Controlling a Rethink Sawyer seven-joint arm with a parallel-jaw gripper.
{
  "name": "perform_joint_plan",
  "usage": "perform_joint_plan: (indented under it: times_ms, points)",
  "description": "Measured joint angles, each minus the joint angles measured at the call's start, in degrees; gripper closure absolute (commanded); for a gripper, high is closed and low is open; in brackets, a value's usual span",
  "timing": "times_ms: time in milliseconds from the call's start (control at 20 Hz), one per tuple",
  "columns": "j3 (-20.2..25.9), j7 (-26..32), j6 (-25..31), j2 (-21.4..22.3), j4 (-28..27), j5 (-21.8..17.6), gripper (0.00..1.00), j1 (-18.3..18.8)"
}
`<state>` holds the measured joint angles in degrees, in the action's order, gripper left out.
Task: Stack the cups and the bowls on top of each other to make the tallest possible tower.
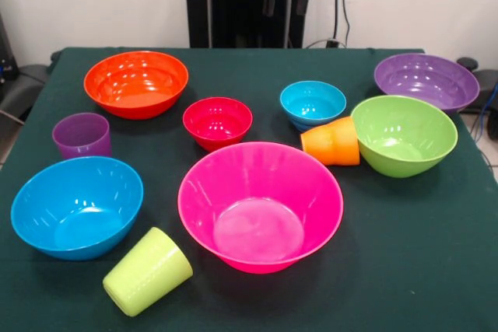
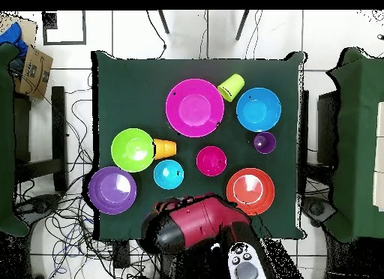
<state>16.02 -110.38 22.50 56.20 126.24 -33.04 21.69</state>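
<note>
Gripper can be seen at the top of the front view, open. Red arm [image 2: 196, 218] showing too, folded up over the robot-side edge of the green table [image 1: 436, 254].

Closest to the arm: big orange bowl [image 1: 136, 83], small red bowl [image 1: 218, 122], small light blue bowl [image 1: 313, 104] and big purple bowl [image 1: 426, 81], roughly in a row.

Next row out: purple cup [image 1: 82, 135] standing upright, near the orange bowl. Orange cup [image 1: 332, 142] tipped on its side, wedged between the light blue bowl and the lime green bowl [image 1: 403, 135], touching or nearly touching both.

Farthest from the robot: big blue bowl [image 1: 76, 206] and big pink bowl [image 1: 260, 206], both mouth up. Lime green cup [image 1: 148, 271] lying on its side between those two, right by the blue one.

Every bowl sitting on its own on the cloth, mouth up.
</note>
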Motion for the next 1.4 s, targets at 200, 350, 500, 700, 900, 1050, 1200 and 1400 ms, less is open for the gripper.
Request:
perform_joint_plan:
  times_ms: [200, 350, 500, 700, 900, 1050, 1200, 1400]
  points:
    - [-4.9, -3.1, -7.4, -3.9, 0.0, -3.0, 0.0, -3.5]
    - [-7.6, -3.8, -13.0, -7.2, 0.0, -5.2, 0.0, -4.9]
    - [-10.5, -3.8, -18.7, -11.0, -0.1, -7.4, 0.0, -5.8]
    - [-14.9, -3.8, -24.5, -15.6, -0.1, -8.7, 0.0, -7.7]
    - [-18.6, -3.8, -29.1, -20.1, -0.1, -8.8, 0.0, -10.1]
    - [-20.1, -3.8, -30.8, -22.2, -0.1, -8.8, 0.0, -11.1]
    - [-20.7, -3.8, -31.1, -23.9, -0.2, -8.8, 0.0, -11.5]
    - [-20.9, -3.8, -31.1, -24.1, -0.1, -8.8, 0.0, -11.8]
